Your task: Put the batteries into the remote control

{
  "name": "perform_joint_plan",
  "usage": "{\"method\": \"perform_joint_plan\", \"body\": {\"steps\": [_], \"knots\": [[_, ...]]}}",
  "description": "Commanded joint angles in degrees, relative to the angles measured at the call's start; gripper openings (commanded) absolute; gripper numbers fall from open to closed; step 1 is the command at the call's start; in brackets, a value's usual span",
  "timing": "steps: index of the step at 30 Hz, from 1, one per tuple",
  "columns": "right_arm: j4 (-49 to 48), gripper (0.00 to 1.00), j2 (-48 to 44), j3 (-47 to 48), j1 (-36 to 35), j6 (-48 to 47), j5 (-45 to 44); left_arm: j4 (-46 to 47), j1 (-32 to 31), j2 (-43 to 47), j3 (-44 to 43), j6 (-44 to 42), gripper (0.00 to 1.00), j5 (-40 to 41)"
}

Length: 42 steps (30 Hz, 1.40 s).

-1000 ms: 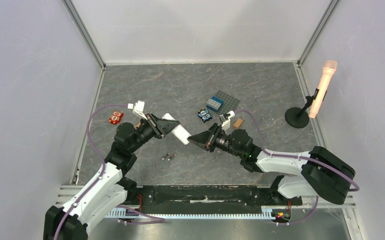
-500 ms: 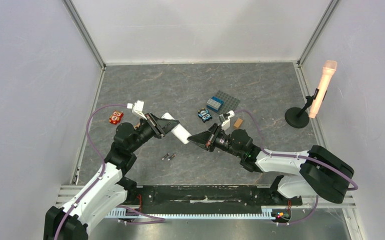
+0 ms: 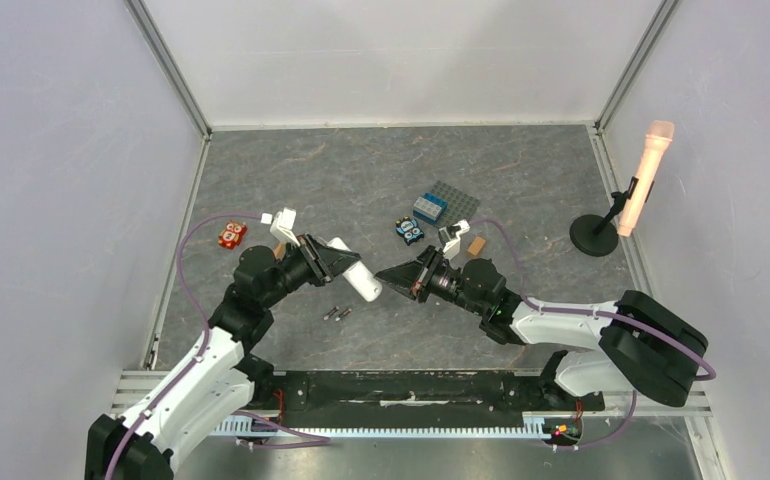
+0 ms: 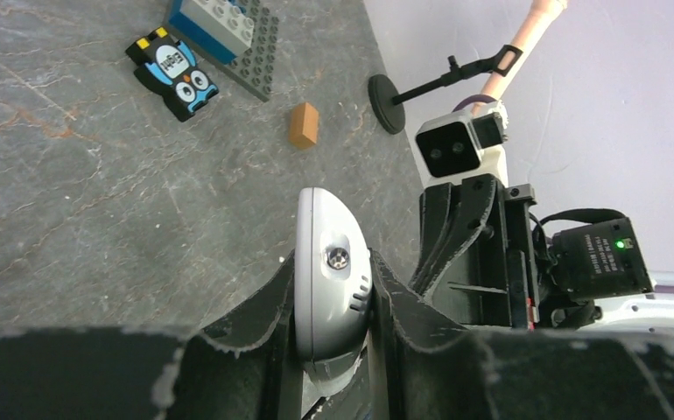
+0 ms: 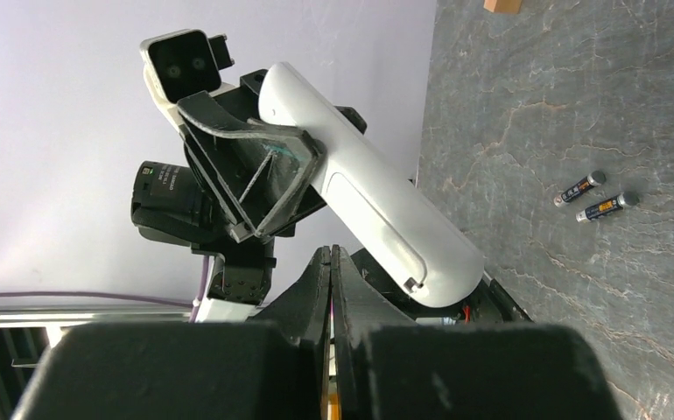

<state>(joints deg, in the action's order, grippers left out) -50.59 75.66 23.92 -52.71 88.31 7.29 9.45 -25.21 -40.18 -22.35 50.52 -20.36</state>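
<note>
My left gripper is shut on the white remote control and holds it above the table, its free end pointing right and toward the near edge. In the left wrist view the remote sits clamped between my fingers. In the right wrist view the remote shows its plain back with the cover outline. My right gripper is shut and empty, its tip just right of the remote's end. Two batteries lie side by side on the table below the remote; they also show in the right wrist view.
A blue and black owl-print block, a blue brick on a grey baseplate and a small orange-brown block lie behind my right gripper. A red block lies at the left. A stand with a pink wand is at the right.
My left gripper has swung the remote down and toward the near edge, so its free end now points more toward the batteries. My right gripper has barely moved.
</note>
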Motion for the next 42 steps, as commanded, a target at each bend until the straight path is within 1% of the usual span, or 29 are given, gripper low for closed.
{"method": "perform_joint_plan", "body": {"steps": [1, 4, 5, 7, 10, 12, 13, 15, 20, 24, 36, 42], "knots": [[-3.23, 0.00, -0.03, 0.89, -0.03, -0.38, -1.27, -0.61, -0.10, 0.09, -2.43, -2.71, 0.02, 2.29], [-0.18, 0.01, -0.48, 1.09, 0.03, -0.24, -1.03, -1.10, -0.11, 0.69, -2.36, -2.79, 0.02, 3.84], [1.53, 0.04, -0.75, 1.45, 0.06, -0.29, -0.66, -1.04, -0.11, 0.98, -2.35, -2.80, 0.02, 4.25], [5.64, 0.17, -1.87, 1.82, -0.18, -0.40, -0.53, -1.02, -0.10, 1.40, -2.27, -2.89, 0.02, 5.09], [11.85, 0.30, -3.17, 2.86, -0.98, -0.67, -1.04, -0.89, -0.11, 1.77, -2.19, -3.06, 0.02, 5.52], [13.20, 0.34, -3.31, 3.15, -1.51, -0.87, -1.49, -0.42, -0.10, 1.73, -2.01, -2.91, 0.02, 5.50], [13.05, 0.35, -3.20, 3.15, -1.77, -0.78, -1.56, -0.19, -0.10, 1.65, -1.93, -2.82, 0.02, 5.42], [12.41, 0.34, -2.61, 3.36, -1.95, -0.70, -1.48, 0.22, -0.10, 1.56, -1.80, -2.63, 0.02, 5.00], [9.96, 0.23, -0.88, 3.78, -2.04, 0.01, -1.23, 0.56, -0.10, 1.60, -1.73, -2.36, 0.02, 4.10], [9.42, 0.18, -0.34, 4.03, -2.05, 0.26, -1.31, 0.90, -0.10, 1.71, -1.47, -2.01, 0.02, 3.50], [8.22, 0.18, 1.11, 3.67, -2.05, 1.23, -1.66, 3.01, -0.14, 1.77, -0.72, -0.69, 0.02, 2.02], [7.08, 0.08, 1.54, 3.81, -2.05, 1.42, -1.75, 3.20, -0.10, 2.18, -0.15, -0.60, 0.02, 1.55]]}}
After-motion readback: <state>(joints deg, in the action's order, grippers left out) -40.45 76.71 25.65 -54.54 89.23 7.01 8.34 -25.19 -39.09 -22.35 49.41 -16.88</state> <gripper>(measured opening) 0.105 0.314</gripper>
